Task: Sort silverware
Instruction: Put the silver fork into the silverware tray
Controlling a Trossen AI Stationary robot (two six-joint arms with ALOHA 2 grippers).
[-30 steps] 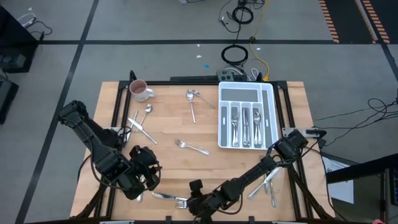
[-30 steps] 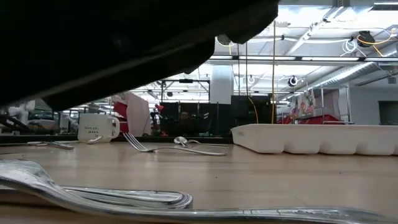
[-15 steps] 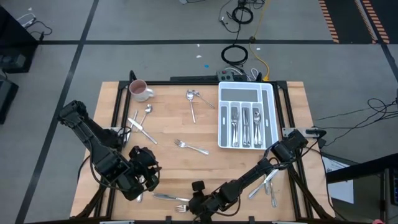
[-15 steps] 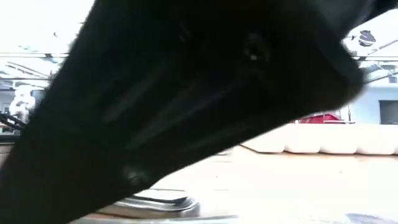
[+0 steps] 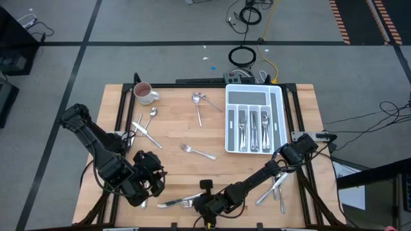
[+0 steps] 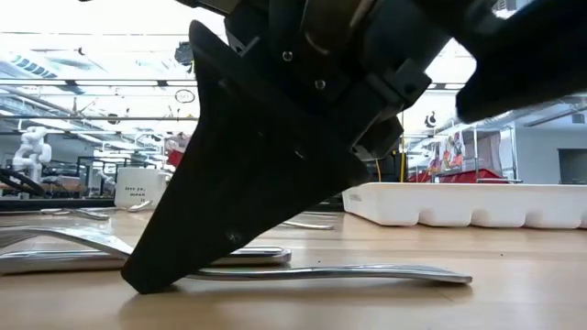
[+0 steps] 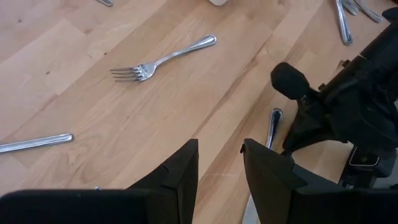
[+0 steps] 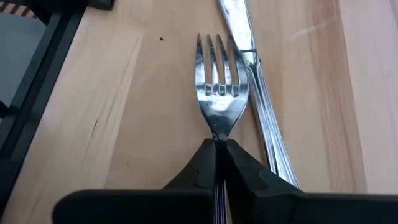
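Here the right gripper [image 8: 216,163] has its fingers [image 8: 244,167] closed on a fork [image 8: 219,93] lying on the table [image 5: 212,138], just beside a knife [image 8: 258,81]. Near that fork, the left gripper [image 7: 219,163] hovers, fingers apart, holding nothing.

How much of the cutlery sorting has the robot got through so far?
Partly done: several shiny pieces already lie in the white compartmented plastic tray. In hand: the right tool is shut on a silver metal fork near the table's front edge, beside a silver table knife. Left: a loose fork mid-table, spoons near the pink-and-white mug, and more at the right edge.
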